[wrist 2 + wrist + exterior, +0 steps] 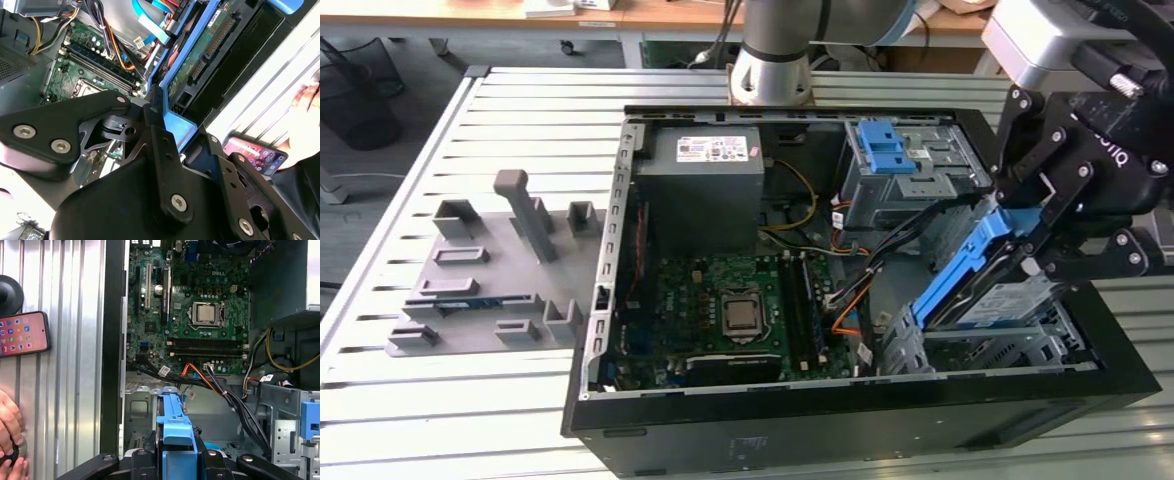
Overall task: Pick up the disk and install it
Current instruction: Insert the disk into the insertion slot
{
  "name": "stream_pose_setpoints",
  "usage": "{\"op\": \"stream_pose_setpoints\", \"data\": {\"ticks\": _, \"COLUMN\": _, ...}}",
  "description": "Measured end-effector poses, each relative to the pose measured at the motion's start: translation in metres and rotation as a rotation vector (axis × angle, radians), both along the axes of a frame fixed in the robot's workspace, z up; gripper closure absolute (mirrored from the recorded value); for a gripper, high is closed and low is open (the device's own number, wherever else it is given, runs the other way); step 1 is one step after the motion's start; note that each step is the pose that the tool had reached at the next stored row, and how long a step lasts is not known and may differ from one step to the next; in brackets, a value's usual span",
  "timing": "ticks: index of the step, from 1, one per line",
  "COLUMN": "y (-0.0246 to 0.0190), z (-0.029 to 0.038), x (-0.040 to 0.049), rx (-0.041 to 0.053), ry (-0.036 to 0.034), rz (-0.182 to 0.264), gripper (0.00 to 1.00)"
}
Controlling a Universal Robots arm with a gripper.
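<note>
The disk (pixel 998 300), a silver drive with a white-and-blue label in a blue carrier bracket, hangs tilted over the metal drive cage (pixel 1014 352) at the exterior view's right end of the open computer case (pixel 854 405). Its lower end reaches down to the cage. My gripper (pixel 1025 240) is shut on the disk's upper end. In the second wrist view the black fingers (pixel 156 125) clamp the blue bracket (pixel 176 126), and a green board in the case shows beside it. In the first wrist view the blue carrier (pixel 173 425) sticks out from the gripper (pixel 173 461).
Inside the case lie the motherboard (pixel 734 300), a grey power-supply box (pixel 702 190), a blue ridged latch (pixel 887 150) and loose cables (pixel 854 285). A grey fixture (pixel 494 270) sits on the slatted table at the exterior view's left. A phone (pixel 22 335) and a person's hand (pixel 10 427) are beside the case.
</note>
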State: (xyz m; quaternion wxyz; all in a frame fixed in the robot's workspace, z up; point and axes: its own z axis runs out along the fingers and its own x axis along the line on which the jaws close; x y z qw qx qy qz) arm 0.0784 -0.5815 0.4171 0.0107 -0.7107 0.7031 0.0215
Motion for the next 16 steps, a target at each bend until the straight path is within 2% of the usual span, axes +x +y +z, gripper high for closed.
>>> {"op": "stream_pose_setpoints", "data": {"ticks": 8, "y": -0.0006, "z": -0.0112, "x": 0.0002, "rx": -0.0001, "ry": 0.0, "rz": 0.0, "gripper": 0.64}}
{"op": "stream_pose_setpoints", "data": {"ticks": 16, "y": -0.0006, "z": -0.012, "x": 0.0003, "rx": -0.0007, "ry": -0.0001, "rz": 0.0, "gripper": 0.62}}
